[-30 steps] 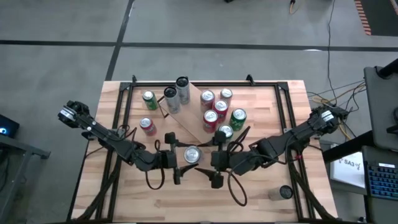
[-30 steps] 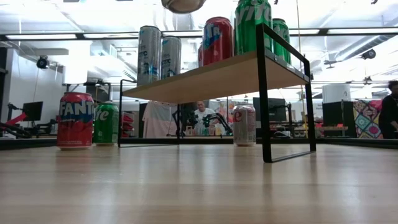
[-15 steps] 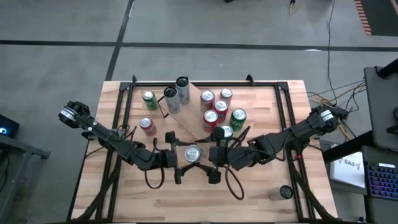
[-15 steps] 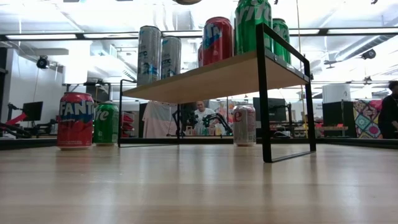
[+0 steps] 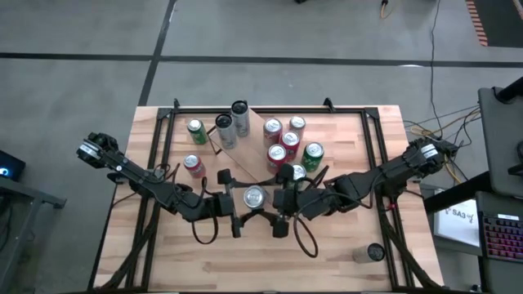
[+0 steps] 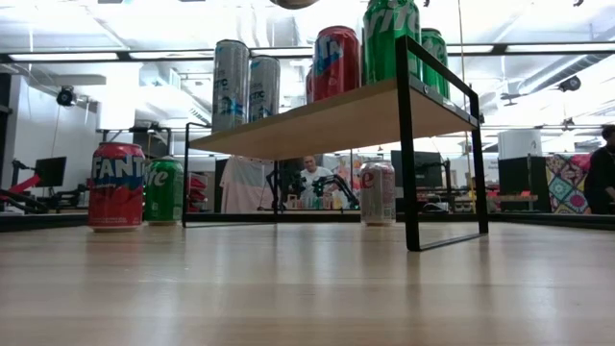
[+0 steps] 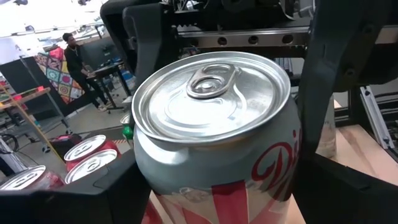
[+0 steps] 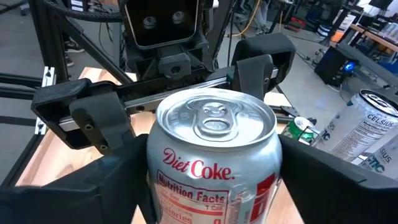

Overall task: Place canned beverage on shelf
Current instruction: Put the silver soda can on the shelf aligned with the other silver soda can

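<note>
A silver Diet Coke can (image 8: 214, 162) hangs upright above the table's middle (image 5: 253, 197), near the shelf (image 5: 252, 140). My left gripper (image 5: 242, 201) comes from the table's left and is shut on the can. From the right, my right gripper (image 5: 270, 201) is closing with a finger close on each side of the can (image 7: 217, 124). The shelf (image 6: 327, 120) is a light wood board on black end frames. It carries two tall silver cans (image 5: 232, 122), red cans (image 5: 279, 140) and two green cans (image 5: 312, 153). Only the held can's bottom (image 6: 293, 2) shows in the low view. My left gripper pinches the can's side wall (image 7: 146, 180) between its two fingers (image 8: 98, 118), below the top rim. The fingers reach in level from the table's left. The can stands upright, tab up, lifted clear of the table. Whether my right gripper's fingers (image 8: 81, 186) touch the can, I cannot tell.
A green can (image 5: 196, 131) and a red Fanta can (image 5: 194, 166) stand on the table left of the shelf. Another can (image 6: 377, 192) stands under the shelf board. A silver can (image 5: 375, 253) sits near the table's near right corner. Black rails (image 5: 155, 163) frame the tabletop.
My right gripper has edged toward the table's far side, closing in on the can that my left gripper holds. In the low view the can's bottom has gone up almost out of the picture.
</note>
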Robot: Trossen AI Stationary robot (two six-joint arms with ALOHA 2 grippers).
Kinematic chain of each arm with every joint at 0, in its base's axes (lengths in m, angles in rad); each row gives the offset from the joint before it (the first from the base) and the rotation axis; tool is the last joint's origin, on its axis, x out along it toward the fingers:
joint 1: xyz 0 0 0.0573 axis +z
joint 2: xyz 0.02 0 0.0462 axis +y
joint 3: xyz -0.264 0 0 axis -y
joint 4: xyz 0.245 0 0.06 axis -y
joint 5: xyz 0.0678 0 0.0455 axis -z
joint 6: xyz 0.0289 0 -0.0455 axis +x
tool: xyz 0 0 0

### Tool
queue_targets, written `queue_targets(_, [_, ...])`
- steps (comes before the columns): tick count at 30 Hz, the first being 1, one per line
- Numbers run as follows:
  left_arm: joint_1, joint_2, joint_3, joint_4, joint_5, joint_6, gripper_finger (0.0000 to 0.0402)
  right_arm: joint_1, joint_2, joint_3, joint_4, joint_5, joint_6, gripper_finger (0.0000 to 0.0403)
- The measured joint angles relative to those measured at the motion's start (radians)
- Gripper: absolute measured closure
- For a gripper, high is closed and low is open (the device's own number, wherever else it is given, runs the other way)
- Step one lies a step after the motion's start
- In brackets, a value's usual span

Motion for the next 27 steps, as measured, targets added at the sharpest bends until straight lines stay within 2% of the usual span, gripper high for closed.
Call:
queue_targets(4, [0.0,0.0,0.002,-0.001,0.001,0.001,0.0091,0.0,-0.001,0.0,-0.001,0.0,0.0,0.0126])
queue_targets(13, [0.0,0.0,0.004,0.004,0.007,0.005,0.0051,0.0,-0.001,0.001,-0.006,0.007,-0.004,0.0127])
queue_targets(27, [-0.002,-0.076,0.003,-0.032,-0.015,0.083,0.0047,-0.007,-0.013,0.06,-0.036,0.015,-0.035,0.0127])
